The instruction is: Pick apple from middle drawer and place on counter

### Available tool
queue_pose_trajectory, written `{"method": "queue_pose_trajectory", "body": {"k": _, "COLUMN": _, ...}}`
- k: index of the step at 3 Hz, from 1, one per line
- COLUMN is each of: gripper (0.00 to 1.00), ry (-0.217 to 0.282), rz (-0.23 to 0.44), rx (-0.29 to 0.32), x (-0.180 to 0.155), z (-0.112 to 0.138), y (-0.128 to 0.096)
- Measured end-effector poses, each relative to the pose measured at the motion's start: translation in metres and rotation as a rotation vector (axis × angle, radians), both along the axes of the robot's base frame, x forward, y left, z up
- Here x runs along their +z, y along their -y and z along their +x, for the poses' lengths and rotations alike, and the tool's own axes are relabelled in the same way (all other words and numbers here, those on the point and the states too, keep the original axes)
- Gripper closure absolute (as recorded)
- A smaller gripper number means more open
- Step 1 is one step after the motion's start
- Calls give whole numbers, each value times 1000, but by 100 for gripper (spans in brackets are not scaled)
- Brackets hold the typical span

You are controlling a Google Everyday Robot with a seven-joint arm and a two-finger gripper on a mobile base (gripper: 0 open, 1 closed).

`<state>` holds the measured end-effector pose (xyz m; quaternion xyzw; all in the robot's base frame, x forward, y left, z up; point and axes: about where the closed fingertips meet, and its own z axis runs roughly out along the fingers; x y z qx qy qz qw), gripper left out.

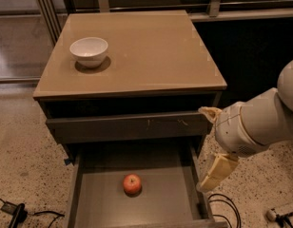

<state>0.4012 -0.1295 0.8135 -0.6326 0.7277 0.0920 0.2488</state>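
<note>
gripper (pixel 219 165) hung off the right side of the cabinet, beside the right wall of the open drawer (pixel 89 198), outside it and above its rim. its pale tip pointed down and to the left, near the drawer's right front corner. i could not tell whether it was wide or narrow from this angle. nothing was seen in its grasp.

apple (pixel 132 184) sat on the drawer floor, about mid-width, stem up, clear of all walls. it was well apart from the gripper, to the left of it and lower.

drawer front (pixel 122 126) directly above the open drawer was closed, with small pale scratches right of centre.

counter (pixel 151 51) carried a white bowl (pixel 89 51) near its back left corner, upright.

cables (pixel 223 208) lay looped on the speckled floor (pixel 23 141), right of the drawer and under the arm (pixel 260 125). another dark lead (pixel 15 212) lay at the lower left.
</note>
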Motion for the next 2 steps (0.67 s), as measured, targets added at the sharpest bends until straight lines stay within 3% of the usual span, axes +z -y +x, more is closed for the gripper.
{"method": "queue_pose_trajectory", "body": {"k": 1, "gripper": 0, "ry": -20, "rz": 7, "rx": -4, "x": -9, "z": -1, "y": -4}}
{"method": "queue_pose_trajectory", "body": {"k": 2, "gripper": 0, "ry": -54, "rz": 13, "rx": 17, "x": -51, "z": 6, "y": -16}}
